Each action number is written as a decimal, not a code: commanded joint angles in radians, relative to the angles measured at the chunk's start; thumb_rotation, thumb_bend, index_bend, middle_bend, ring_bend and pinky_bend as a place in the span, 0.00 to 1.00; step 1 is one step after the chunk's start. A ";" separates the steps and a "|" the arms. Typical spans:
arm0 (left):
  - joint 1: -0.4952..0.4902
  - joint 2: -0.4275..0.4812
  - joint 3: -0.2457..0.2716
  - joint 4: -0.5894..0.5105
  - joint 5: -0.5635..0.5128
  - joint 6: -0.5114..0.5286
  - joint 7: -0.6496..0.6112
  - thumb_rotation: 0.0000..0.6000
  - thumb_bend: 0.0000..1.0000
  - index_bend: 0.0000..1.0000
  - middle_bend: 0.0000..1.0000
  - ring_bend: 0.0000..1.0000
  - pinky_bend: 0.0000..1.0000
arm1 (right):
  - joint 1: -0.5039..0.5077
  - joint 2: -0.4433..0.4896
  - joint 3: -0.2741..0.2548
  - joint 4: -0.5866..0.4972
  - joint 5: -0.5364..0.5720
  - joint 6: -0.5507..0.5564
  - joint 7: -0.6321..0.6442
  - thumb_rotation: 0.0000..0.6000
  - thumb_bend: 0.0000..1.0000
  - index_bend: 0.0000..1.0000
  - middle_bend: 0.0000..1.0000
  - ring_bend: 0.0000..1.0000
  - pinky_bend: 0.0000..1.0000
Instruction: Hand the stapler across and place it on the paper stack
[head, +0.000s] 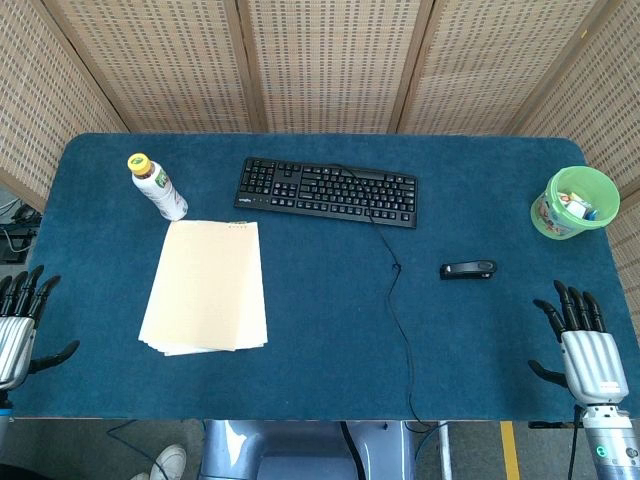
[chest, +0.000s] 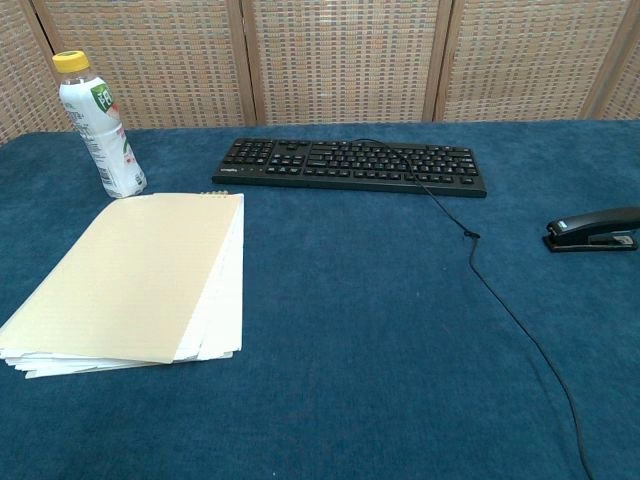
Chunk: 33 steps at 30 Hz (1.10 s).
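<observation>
Head view | keyboard cable (head: 395, 290) between stapler (head: 468, 269) and paper stack (head: 206, 286) | both robot hands spread, holding nothing

A black stapler (head: 468, 269) is lying flat and closed on the right part of the blue counter (head: 320, 340), its long side running left to right. A cream paper stack (head: 206, 286) is sitting well apart from it on the left part, its sheets fanning slightly at the near edge, with nothing resting on top.
</observation>
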 joint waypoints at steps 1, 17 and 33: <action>0.000 0.000 0.000 -0.004 -0.001 0.001 0.004 1.00 0.19 0.00 0.00 0.00 0.00 | 0.001 0.003 0.000 -0.003 0.005 -0.004 -0.002 1.00 0.13 0.11 0.00 0.00 0.00; -0.001 0.005 0.003 -0.012 -0.004 -0.006 0.018 1.00 0.19 0.00 0.00 0.00 0.00 | 0.004 0.006 -0.001 -0.012 0.016 -0.023 0.011 1.00 0.13 0.13 0.00 0.00 0.00; -0.005 -0.003 0.001 -0.016 -0.016 -0.017 0.042 1.00 0.19 0.00 0.00 0.00 0.00 | 0.094 -0.017 0.057 -0.001 0.086 -0.142 -0.002 1.00 0.13 0.23 0.00 0.00 0.02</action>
